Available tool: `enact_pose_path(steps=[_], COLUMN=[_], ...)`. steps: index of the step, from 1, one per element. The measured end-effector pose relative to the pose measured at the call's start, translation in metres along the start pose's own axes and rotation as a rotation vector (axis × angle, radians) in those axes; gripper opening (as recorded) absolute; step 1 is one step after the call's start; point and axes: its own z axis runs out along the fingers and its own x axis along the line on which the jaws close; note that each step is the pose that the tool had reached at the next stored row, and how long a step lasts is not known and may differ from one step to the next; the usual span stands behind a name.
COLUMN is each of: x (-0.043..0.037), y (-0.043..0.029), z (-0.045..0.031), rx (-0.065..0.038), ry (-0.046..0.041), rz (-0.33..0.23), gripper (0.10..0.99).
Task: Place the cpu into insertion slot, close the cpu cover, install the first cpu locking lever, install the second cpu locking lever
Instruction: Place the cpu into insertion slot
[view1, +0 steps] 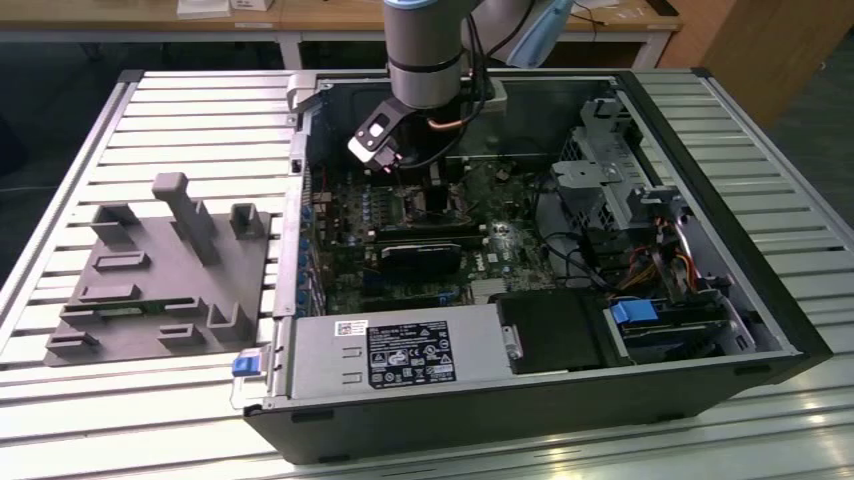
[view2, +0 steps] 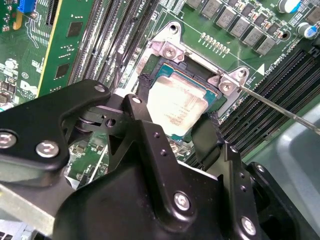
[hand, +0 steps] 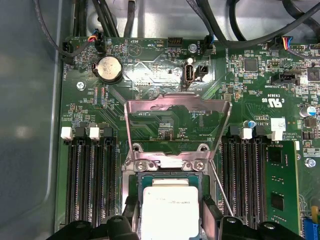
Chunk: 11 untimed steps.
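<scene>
Motherboard (hand: 165, 75) below, jaws open around cpu (view2: 177, 102) at insertion slot (view2: 161, 62).

bright even light w/ glare on cpu (hand: 170, 212).

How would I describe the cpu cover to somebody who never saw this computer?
Inside the computer case, on the green board, an insertion slot holds the cpu. Hinged at its edge stands the cpu cover, raised: the only thin silver frame with a square cut-out.

Both wrist views overlook cpu (hand: 170, 210) closely.
</scene>
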Motion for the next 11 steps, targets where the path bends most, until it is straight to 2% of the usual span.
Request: enact_pose_path(steps=[7,11], x=[-0.0004,-0.0003], y=[0.001,0.0011], z=[-0.01,-0.0105], rx=[0.0,0.0], ry=[0.0,0.0001], rz=[0.0,0.0], gripper=[0.612,0.612])
